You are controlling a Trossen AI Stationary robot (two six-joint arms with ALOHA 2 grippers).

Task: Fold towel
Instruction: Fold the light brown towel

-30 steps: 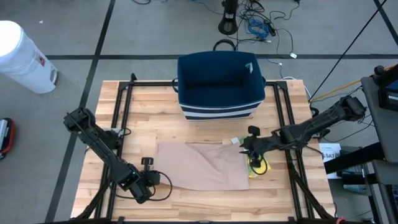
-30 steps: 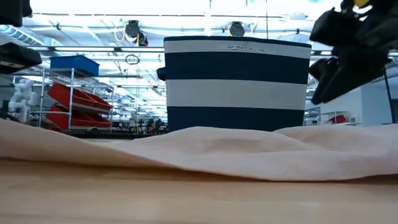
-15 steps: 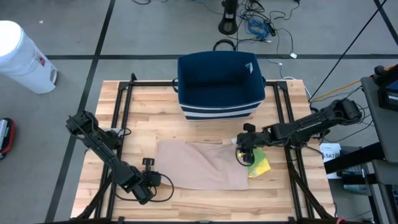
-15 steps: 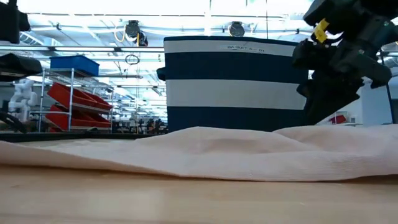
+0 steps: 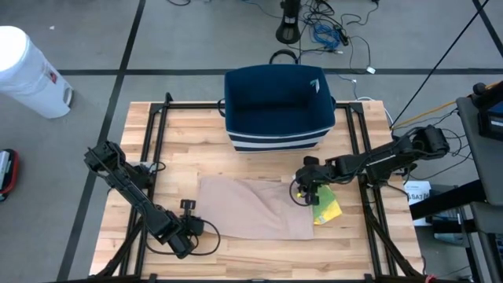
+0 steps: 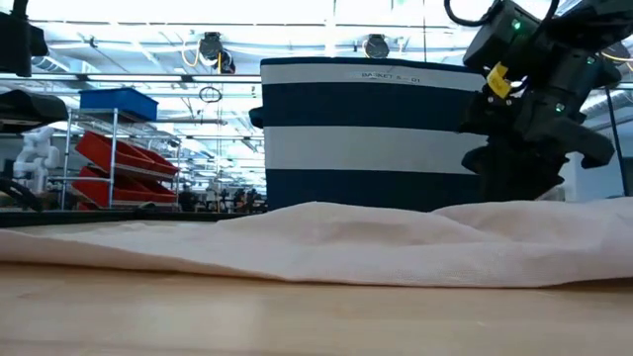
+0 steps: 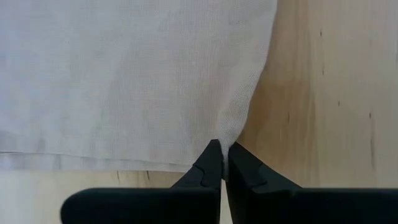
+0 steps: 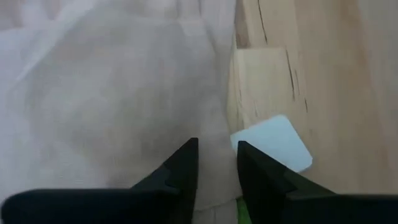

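Note:
A beige towel (image 5: 255, 207) lies spread on the wooden table, rumpled into low ridges in the low view (image 6: 326, 237). My left gripper (image 5: 196, 229) is at the towel's near left corner and is shut on it (image 7: 222, 155). My right gripper (image 5: 298, 193) hangs over the towel's far right corner. Its fingers stand a little apart over the cloth near the right edge (image 8: 216, 158). In the low view a towel ridge hides the fingertips of my right gripper (image 6: 514, 173). My left gripper pinches the towel's near left corner (image 7: 235, 132) between its two fingertips, coming from above and slanting steeply down. The cloth puckers toward the tips; the rest of the towel lies on the table. My right gripper: I cannot tell whether its fingers touch the towel.
A navy and white striped basket (image 5: 277, 106) stands at the table's far middle. A yellow-green item (image 5: 327, 211) and a white tag (image 8: 273, 142) lie just right of the towel. Black frame rails (image 5: 157, 141) run along both sides.
My right gripper has gone down and only slightly toward the table's left, near the towel's far right corner. In the low view the towel's left end has sunk closer to the table.

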